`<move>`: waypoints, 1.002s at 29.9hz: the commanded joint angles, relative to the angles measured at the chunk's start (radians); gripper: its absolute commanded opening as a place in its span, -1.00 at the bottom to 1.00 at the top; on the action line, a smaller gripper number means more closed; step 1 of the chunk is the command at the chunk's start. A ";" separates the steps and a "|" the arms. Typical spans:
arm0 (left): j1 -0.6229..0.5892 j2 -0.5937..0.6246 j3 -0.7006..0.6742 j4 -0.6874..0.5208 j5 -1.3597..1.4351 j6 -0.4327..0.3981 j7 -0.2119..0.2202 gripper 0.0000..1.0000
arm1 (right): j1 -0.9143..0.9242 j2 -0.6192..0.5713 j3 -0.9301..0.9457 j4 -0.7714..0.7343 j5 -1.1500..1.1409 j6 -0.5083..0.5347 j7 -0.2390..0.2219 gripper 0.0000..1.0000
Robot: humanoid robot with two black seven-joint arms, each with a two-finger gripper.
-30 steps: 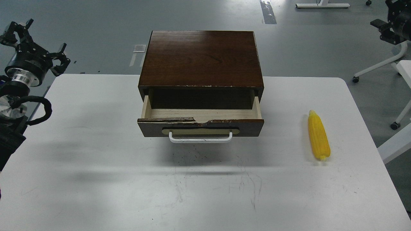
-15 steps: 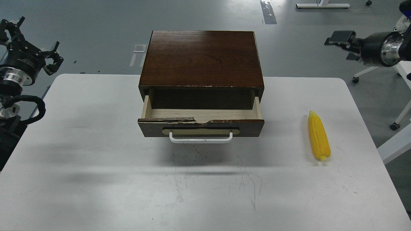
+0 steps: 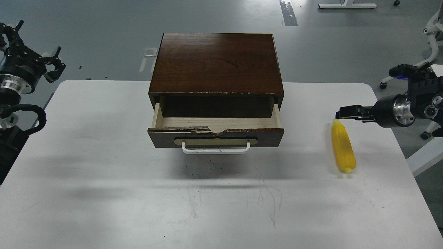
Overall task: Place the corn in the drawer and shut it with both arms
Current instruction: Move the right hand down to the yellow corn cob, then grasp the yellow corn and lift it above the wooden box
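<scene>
the corn (image 3: 343, 148) lies on the desk (image 3: 104, 193) well right of the open drawer (image 3: 216, 137), the right hand (image 3: 342, 113) hovers at its pointed end, grip state unclear, and the left hand (image 3: 33, 52) is spread open at far left

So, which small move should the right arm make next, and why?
Probably lower the right gripper onto the corn. It hovers at the cob's far tip, nothing held, while the drawer stands open and empty.

Lab — taped grey floor (image 3: 289, 14)
</scene>
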 commanded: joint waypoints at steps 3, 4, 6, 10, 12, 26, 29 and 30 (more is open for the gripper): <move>0.000 0.007 0.000 0.000 0.000 0.000 0.000 0.96 | -0.069 0.043 -0.014 -0.004 -0.047 -0.033 -0.006 0.94; 0.000 0.008 0.000 0.000 0.000 0.000 0.000 0.96 | -0.079 0.043 -0.014 -0.004 -0.056 -0.048 -0.008 0.94; 0.001 0.008 0.000 0.000 0.000 0.000 0.000 0.96 | -0.090 0.043 -0.014 -0.007 -0.061 -0.063 -0.006 0.93; 0.009 0.011 0.000 0.000 0.000 0.000 0.000 0.96 | -0.099 0.043 -0.014 -0.033 -0.061 -0.082 -0.002 0.60; 0.009 0.013 0.000 0.000 0.000 0.000 0.000 0.96 | -0.101 0.043 -0.014 -0.033 -0.061 -0.082 -0.001 0.30; 0.009 0.034 0.005 0.000 0.005 0.000 0.003 0.96 | -0.066 0.026 -0.012 -0.010 -0.061 -0.125 -0.001 -0.69; 0.009 0.034 0.014 -0.002 0.015 0.000 0.003 0.96 | 0.017 -0.041 -0.006 0.063 -0.056 -0.123 -0.001 -0.69; 0.009 0.036 0.014 -0.002 0.017 0.000 0.003 0.96 | 0.057 -0.065 -0.008 0.130 -0.058 -0.122 -0.003 -0.70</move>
